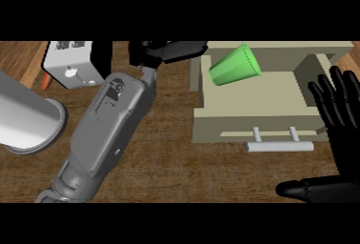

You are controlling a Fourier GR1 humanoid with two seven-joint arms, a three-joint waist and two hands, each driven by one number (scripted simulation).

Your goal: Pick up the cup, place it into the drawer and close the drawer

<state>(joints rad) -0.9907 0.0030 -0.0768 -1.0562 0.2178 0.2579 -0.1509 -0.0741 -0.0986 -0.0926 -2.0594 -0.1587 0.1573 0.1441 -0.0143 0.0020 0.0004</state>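
- Since the green cup (236,65) is still tilted up at the back rim of the open drawer (243,102), the pick looks done but the place not yet; judging by this, finishing the place and the closing are left
- drawer is pulled out toward the viewer, its front panel and white bar handle (280,146) face the lower edge, nothing touching the handle
- left hand (172,50) is up near the top, just left of the cup and the drawer's back left corner, fingers look partly bent and hold nothing; can't tell if it touches the cup
- right hand (342,112) sits at the right edge beside the drawer, fingers straight and spread upward, thumb low, holding nothing, resting
- surface is a brown wood-grain counter (175,162)
- a large grey cylinder (25,119) lies at the left edge, a white box-like appliance (69,64) at upper left with something orange (46,82) beside it, too small to tell what
- nothing of the room beyond the counter shows except lighter wooden floor at the upper corners
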